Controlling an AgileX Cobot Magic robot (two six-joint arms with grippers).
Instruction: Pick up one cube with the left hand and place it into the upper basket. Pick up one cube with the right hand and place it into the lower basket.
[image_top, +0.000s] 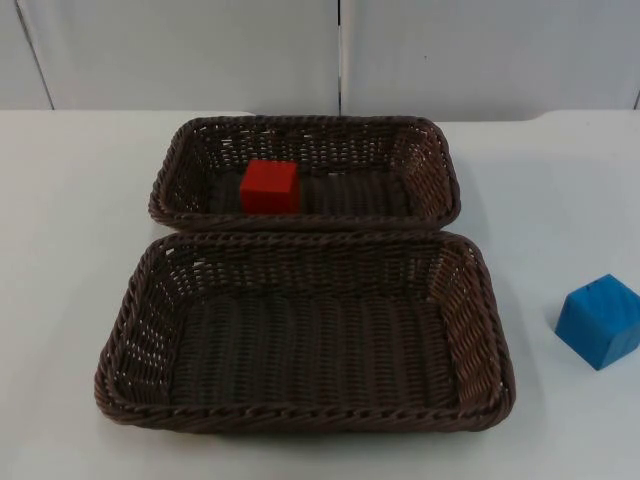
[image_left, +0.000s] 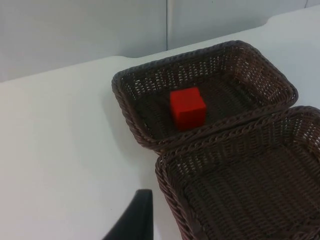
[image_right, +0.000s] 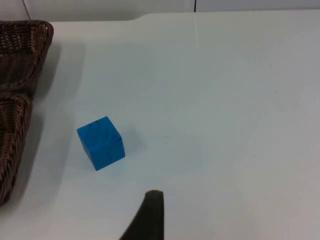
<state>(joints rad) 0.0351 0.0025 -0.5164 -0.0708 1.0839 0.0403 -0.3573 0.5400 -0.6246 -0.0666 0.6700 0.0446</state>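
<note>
Red cube (image_top: 270, 186) sits in the upper basket (image_top: 435, 165), blue cube (image_top: 598, 321) near the bench's (image_top: 70, 250) right edge; both hands are empty, can't tell whether either is open.

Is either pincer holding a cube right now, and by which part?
Neither: red cube lies in the upper basket, blue cube sits free on the table.

The left gripper (image_left: 134, 220) hangs above the white table (image_left: 60, 150), off to the side of the two baskets and not touching them. One black fingertip (image_left: 137, 212) of it can be seen. The right gripper (image_right: 150, 217) hangs above the same table, near the blue cube but apart from it. One black fingertip (image_right: 152, 210) shows there too. Maybe both arms are waiting; it is hard to be sure.
</note>
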